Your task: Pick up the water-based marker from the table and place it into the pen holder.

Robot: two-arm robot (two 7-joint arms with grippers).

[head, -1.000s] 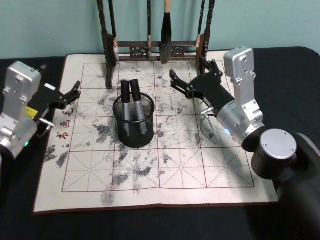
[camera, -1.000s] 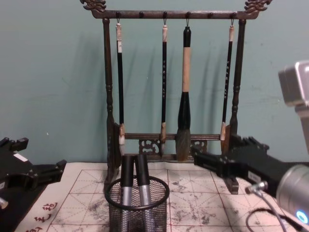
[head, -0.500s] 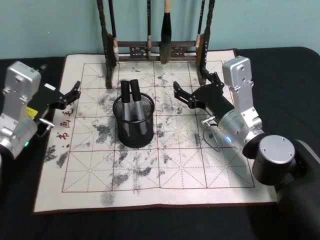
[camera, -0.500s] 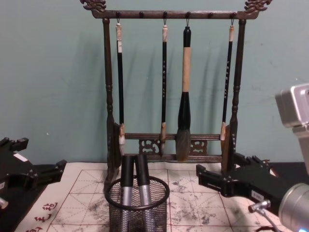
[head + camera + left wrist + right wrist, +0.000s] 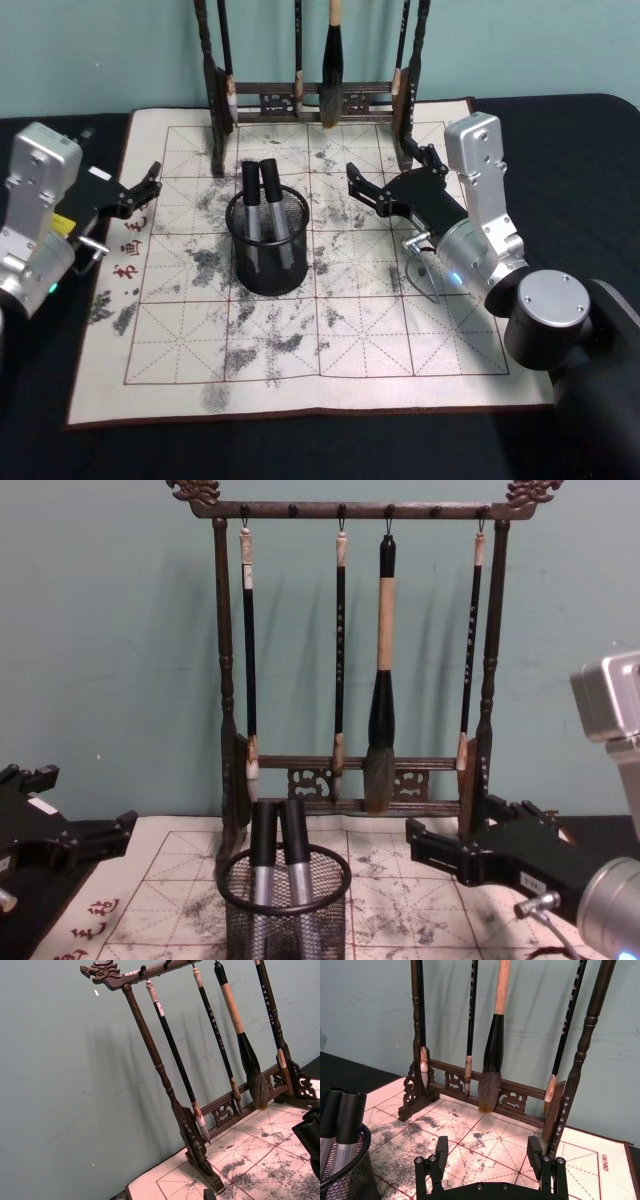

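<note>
Right gripper [image 5: 385, 175] hovers over the cream mat on the table [image 5: 60, 445], its black fingers [image 5: 441, 1147] spread wide with nothing between them. To its left, apart from it, stands the pen holder [image 5: 267, 245], with two markers [image 5: 264, 210] upright inside, dark caps up, leaning slightly together. Beyond the fingertips rises the wooden brush rack [image 5: 225, 730]. Left gripper [image 5: 145, 185] rests at the mat's left edge, well away, its fingers spread wide and empty.
</note>
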